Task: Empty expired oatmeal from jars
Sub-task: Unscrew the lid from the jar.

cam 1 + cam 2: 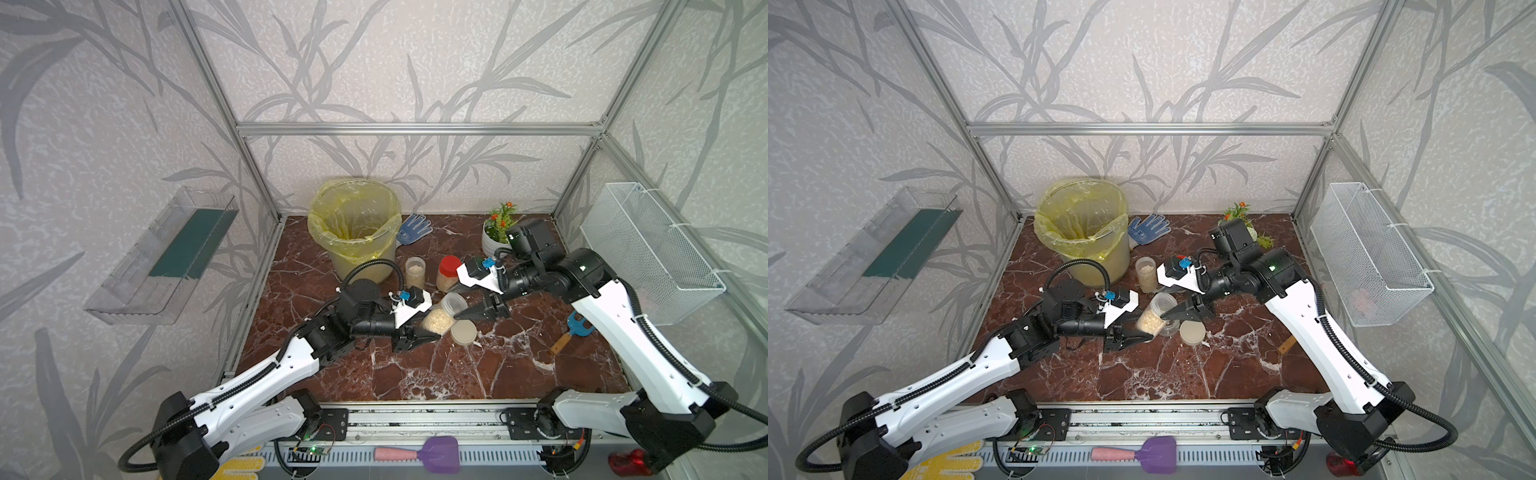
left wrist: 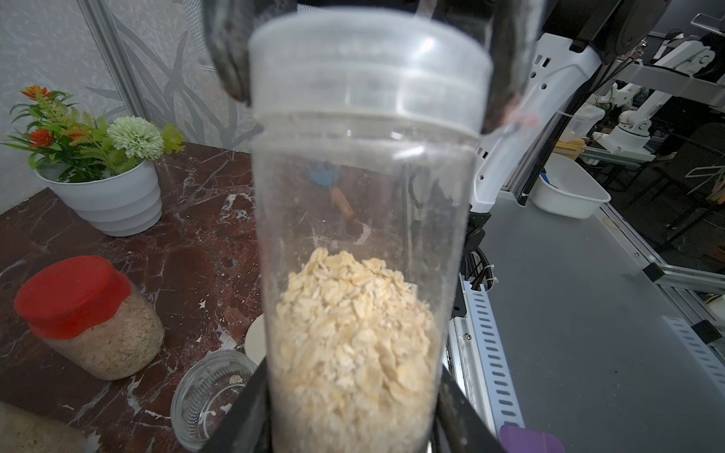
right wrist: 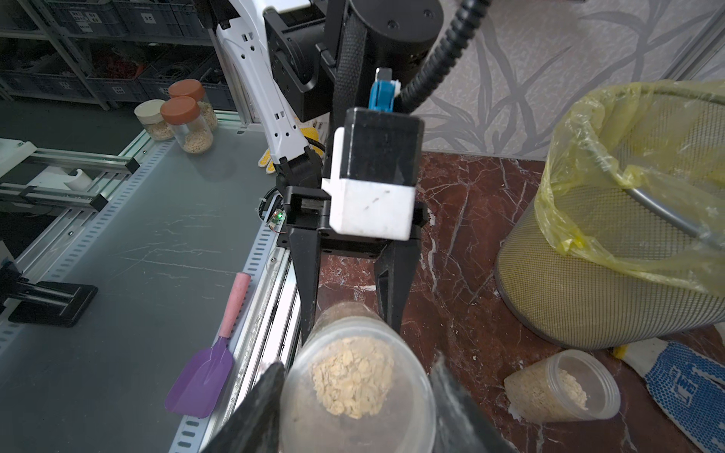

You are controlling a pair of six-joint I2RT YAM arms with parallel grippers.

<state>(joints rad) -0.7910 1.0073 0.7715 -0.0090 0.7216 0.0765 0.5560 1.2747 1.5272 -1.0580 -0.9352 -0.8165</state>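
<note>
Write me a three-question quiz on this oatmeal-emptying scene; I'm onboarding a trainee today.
1. True or false: the slim jar held by the left hand is uncapped.
2. How is the red-capped jar placed? A) lying on its side B) standing upright C) held aloft
3. What lies loose beside the near-empty squat jar?
Key: 1 false, its clear lid is on, between the fingers of the right hand; 2 B; 3 the beige lid.
</note>
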